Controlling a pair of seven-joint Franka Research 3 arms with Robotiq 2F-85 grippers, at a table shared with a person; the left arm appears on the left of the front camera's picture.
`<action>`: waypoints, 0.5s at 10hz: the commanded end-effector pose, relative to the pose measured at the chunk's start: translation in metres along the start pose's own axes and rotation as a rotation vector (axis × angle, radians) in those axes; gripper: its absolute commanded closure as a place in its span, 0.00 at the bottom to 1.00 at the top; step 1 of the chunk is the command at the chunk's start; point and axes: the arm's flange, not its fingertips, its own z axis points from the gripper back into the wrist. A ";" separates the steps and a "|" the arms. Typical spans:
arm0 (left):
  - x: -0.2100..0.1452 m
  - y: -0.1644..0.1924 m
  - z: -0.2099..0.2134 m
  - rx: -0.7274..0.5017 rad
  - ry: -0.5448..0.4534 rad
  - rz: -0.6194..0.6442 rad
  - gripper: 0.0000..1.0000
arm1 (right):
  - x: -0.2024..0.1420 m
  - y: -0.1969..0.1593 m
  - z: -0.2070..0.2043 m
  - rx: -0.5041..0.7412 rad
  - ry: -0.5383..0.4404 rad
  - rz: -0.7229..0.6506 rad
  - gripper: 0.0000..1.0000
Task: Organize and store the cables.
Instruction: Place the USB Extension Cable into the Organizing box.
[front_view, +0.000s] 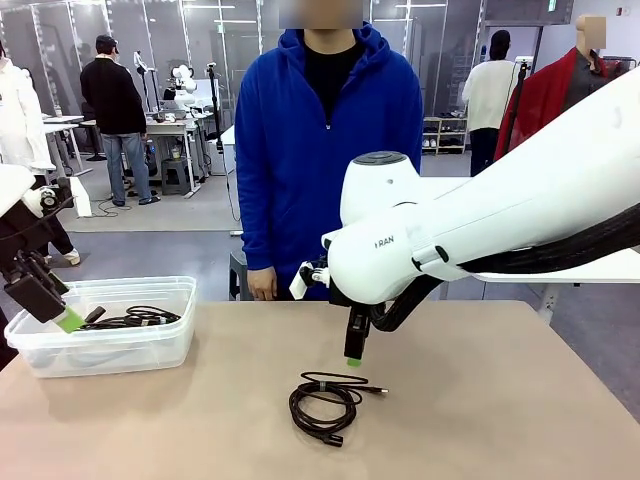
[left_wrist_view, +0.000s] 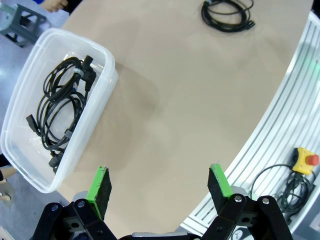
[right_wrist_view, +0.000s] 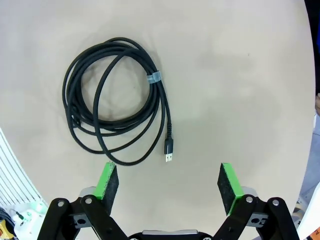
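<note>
Step in hand, as you'd judge it: pickup of the last loose cable, with the stowing yet to come.

Your right gripper (right_wrist_view: 169, 184) hangs above the tan surface (front_view: 500, 400), fingers spread wide and holding nothing. The coiled cable (right_wrist_view: 115, 100) lies on the surface just ahead of the left pad, off to one side of the gap rather than under it. In the front view the same coil (front_view: 325, 402) sits just on the near side of the fingertip.

Next move calls for shifting toward the coil so the fingers straddle a bundled run of cord, then descending. The small grey tie (right_wrist_view: 154, 77) marks where the loops are pinched together; that looks like the surest place to take several strands at once. The free tail ending in a flat metal plug (right_wrist_view: 169, 152) will likely dangle.

Your left gripper (left_wrist_view: 159, 186) is likewise parted and empty, hovering beside the clear plastic bin (left_wrist_view: 97, 112).

Materials: cord is thin, matte black, finely braided, limp. The bin is translucent, thin-walled, round-cornered, and already holds a heap of black cables (left_wrist_view: 62, 107) with chunky plug ends. The surface is smooth and plain.
</note>
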 end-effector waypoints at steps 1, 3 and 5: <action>-0.001 0.001 0.001 -0.003 0.025 -0.071 0.02 | -0.030 0.006 0.017 0.001 -0.076 0.022 0.00; -0.003 0.002 0.001 -0.005 0.053 -0.136 0.02 | -0.064 0.004 0.032 0.002 -0.082 0.015 0.00; -0.006 0.002 0.003 -0.003 0.091 -0.213 0.02 | -0.108 0.005 0.048 0.010 -0.127 0.004 0.00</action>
